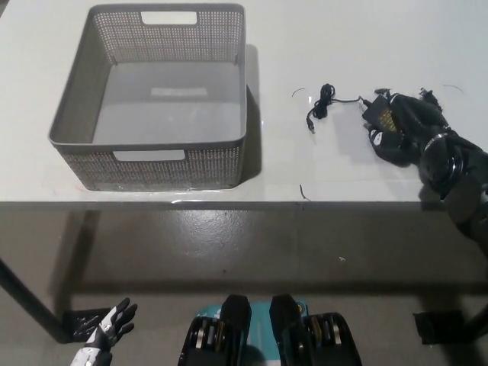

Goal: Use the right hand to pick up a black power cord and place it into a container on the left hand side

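Observation:
The black power cord's adapter brick [379,116] lies on the white table [328,164] at the right, with its thin cable coiled to the left [323,101]. My black right hand [404,130] is curled around the brick, fingers closed on it. The grey perforated basket [156,152] stands at the table's left, with nothing inside. My white left hand [107,329] hangs below the table at the lower left, fingers apart, holding nothing.
The table's front edge [229,203] runs across the middle of the picture, with grey floor below. A small dark scrap [303,192] lies near that edge. Bare table separates the basket from the cord.

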Controlling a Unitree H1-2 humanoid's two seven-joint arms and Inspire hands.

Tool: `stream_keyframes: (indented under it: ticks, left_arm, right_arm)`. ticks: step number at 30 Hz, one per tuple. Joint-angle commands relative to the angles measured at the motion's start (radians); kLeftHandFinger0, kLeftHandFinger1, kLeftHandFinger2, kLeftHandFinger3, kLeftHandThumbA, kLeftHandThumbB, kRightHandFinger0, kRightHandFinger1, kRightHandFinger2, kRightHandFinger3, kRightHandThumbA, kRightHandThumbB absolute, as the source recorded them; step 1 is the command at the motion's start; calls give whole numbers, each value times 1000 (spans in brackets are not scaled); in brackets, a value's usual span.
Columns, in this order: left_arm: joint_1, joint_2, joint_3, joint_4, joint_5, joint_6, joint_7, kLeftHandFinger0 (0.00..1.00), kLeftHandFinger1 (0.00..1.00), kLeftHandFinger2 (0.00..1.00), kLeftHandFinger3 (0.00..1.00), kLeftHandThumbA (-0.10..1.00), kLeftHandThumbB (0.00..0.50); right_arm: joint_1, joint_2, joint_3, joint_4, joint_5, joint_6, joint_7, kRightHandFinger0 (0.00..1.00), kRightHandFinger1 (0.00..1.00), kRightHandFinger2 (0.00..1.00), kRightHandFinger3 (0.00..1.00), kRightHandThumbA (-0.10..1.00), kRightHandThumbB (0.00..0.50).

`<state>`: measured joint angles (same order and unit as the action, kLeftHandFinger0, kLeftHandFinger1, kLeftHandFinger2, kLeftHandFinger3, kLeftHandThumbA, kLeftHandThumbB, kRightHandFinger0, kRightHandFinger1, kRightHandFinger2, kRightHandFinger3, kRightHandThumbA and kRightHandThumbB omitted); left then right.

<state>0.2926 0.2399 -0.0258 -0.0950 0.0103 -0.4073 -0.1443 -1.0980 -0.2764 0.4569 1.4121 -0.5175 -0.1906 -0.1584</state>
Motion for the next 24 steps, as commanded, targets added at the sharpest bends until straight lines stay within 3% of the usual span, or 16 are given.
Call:
stream_keyframes:
  ticks: [1,4,7,8,12,15,21,24]
  left_arm:
    - [8,9,13,-34,-16,-16,-1,1000,1000,1000,1000,1000,303]
    - [7,10,11,-32,-21,-20,-4,1000,1000,1000,1000,1000,296]
    - [8,11,13,-31,-18,-21,-3,1000,1000,1000,1000,1000,304]
    - [8,10,14,-31,-13,-19,-1,1000,1000,1000,1000,1000,306]
    - [13,12,13,-35,2,-22,0,1000,1000,1000,1000,1000,301]
    - [21,12,13,-36,7,-26,1,1000,1000,1000,1000,1000,302]
    - [22,9,12,-45,18,-17,2,1000,1000,1000,1000,1000,313]
    - [20,10,12,-45,21,-10,2,1000,1000,1000,1000,1000,322]
  right_arm:
    - [-99,-18,-29,-20,22,-49,-91,126,525,822,839,-100,145]
    - [-125,-27,-31,-32,14,-47,-115,89,477,795,863,-100,139]
    - [-149,-37,-31,-44,8,-64,-140,83,500,783,877,-100,128]
    - [-166,-43,-28,-51,1,-66,-158,136,524,811,888,-100,135]
    - [-205,-54,-27,-67,-3,-73,-170,118,514,810,907,-100,149]
    - [-236,-57,-35,-85,4,-74,-161,122,545,847,983,-100,134]
    - [-296,-57,-43,-126,1,-44,-150,111,554,852,979,-100,141]
    - [-322,-47,-48,-157,-1,-34,-140,71,500,832,990,-100,138]
